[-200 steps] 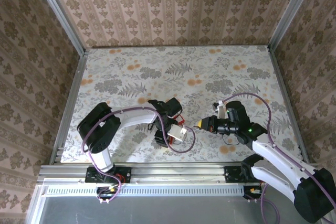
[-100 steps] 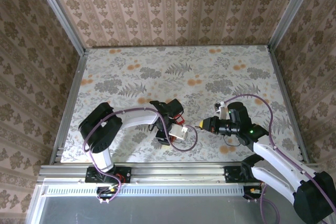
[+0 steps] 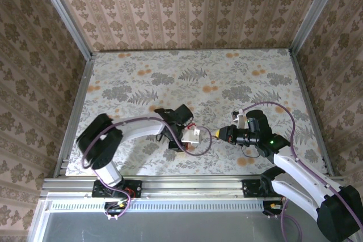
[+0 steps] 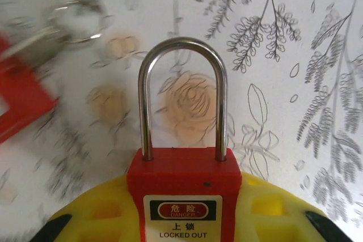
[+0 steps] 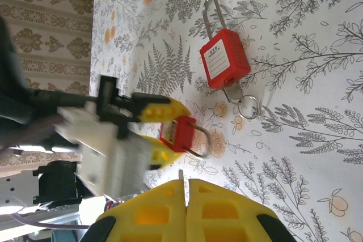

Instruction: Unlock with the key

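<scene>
From where I stand, the left gripper (image 3: 178, 141) sits low over the near middle of the flowered table (image 3: 227, 77). Its yellow fingers (image 4: 266, 213) are clamped on the body of a red padlock (image 4: 182, 188). The lock's steel shackle (image 4: 182, 49) has both legs seated in the body and points away from the wrist.

At 3 o'clock of it, close but apart, the right gripper (image 3: 218, 134) faces toward 9 o'clock with its fingers pressed together. A thin sliver of metal, the key (image 5: 180, 174), pokes out from the seam between them. It is aimed at the held lock and is not touching it.

In the right wrist view a second padlock (image 5: 225, 60) lies flat on the table at 1 o'clock of the held one. A small key ring (image 5: 249, 107) lies just beside its body.
</scene>
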`<action>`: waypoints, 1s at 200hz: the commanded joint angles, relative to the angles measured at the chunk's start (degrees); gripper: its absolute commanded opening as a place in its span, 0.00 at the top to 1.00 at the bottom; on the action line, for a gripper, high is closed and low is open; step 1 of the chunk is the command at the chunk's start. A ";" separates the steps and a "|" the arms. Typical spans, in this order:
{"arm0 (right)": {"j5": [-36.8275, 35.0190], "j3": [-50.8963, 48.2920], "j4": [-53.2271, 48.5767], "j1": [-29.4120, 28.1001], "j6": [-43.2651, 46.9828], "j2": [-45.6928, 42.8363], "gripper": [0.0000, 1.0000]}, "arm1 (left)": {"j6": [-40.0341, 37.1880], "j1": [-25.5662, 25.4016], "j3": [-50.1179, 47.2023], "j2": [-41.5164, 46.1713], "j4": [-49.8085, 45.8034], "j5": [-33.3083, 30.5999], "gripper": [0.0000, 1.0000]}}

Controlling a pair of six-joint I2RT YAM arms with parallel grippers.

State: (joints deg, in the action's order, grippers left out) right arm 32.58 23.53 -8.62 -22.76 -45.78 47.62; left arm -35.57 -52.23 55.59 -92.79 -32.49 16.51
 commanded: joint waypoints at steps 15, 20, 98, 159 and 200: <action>1.26 4.57 3.65 -0.45 -1.98 -0.31 1.00 | 11.69 4.20 -4.88 17.97 7.49 13.02 0.89; 1.18 5.18 3.65 -0.71 -1.93 0.06 1.00 | 12.90 4.70 -5.59 20.28 7.96 14.19 0.89; -19.96 13.77 30.60 -18.10 10.51 6.91 1.00 | 87.79 23.96 -19.22 44.62 62.92 14.59 1.00; -18.71 22.76 42.60 -18.15 15.60 19.20 1.00 | 125.67 30.69 -20.18 33.91 91.43 9.06 1.00; -26.47 26.34 41.46 -21.53 26.39 24.54 1.00 | 136.92 27.74 -24.01 38.92 72.73 0.49 1.00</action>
State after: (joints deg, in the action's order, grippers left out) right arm 12.45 46.63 30.94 -41.78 -28.84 69.45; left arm 89.23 -22.55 33.63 -57.93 47.05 22.96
